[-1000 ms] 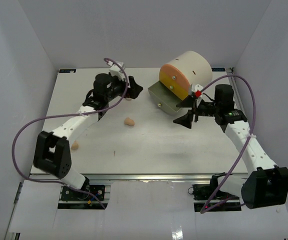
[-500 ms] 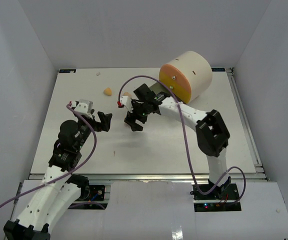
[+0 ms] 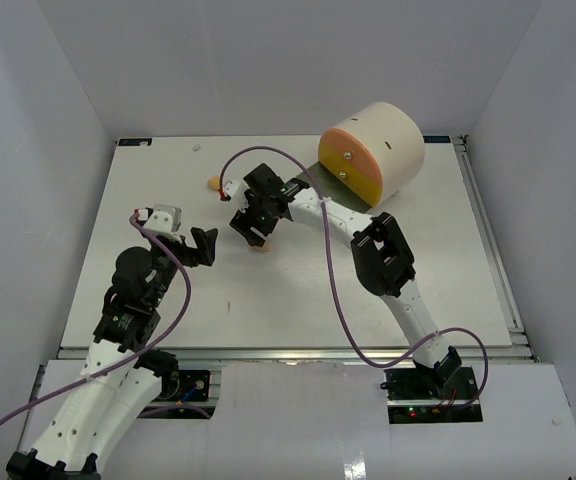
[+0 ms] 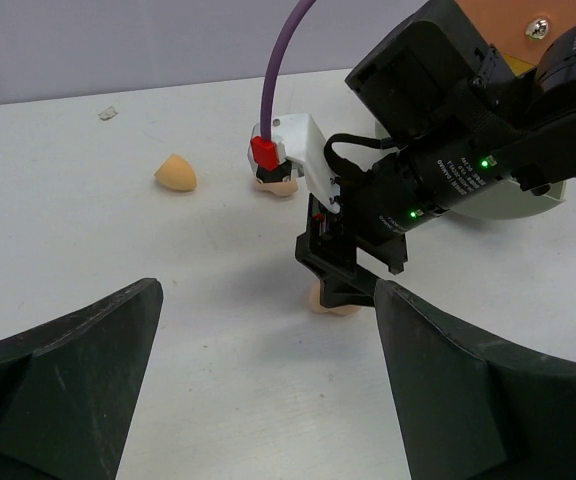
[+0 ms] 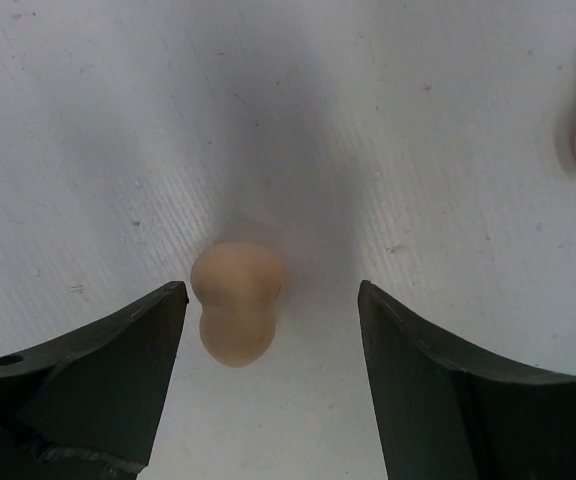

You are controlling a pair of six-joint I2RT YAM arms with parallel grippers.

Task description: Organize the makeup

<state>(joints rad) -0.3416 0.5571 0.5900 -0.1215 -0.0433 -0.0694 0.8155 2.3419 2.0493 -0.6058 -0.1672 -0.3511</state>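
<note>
A peach sponge (image 5: 236, 315) lies on the white table between the fingers of my right gripper (image 5: 273, 385), nearer the left finger; the jaws stand open and touch nothing. From above, the right gripper (image 3: 253, 232) hangs over that sponge (image 3: 260, 247). In the left wrist view the same sponge (image 4: 330, 299) peeks out under the right gripper's black fingers. Another sponge (image 4: 175, 173) lies farther back on the left, also visible from above (image 3: 213, 183). A third sponge (image 4: 278, 187) is half hidden behind the right wrist. My left gripper (image 3: 204, 246) is wide open and empty, just left of the right gripper.
The big cream cylinder (image 3: 373, 150) with an orange front stands at the back right. The right arm (image 3: 328, 215) stretches across the middle of the table. White walls enclose the table on three sides. A small scrap (image 4: 108, 113) lies near the back edge.
The right gripper swung from beside the cylinder to the table's middle and came down over a sponge, its jaws narrowing slightly. The left arm drew back from the far side. The cylinder's drawer still stands open.
</note>
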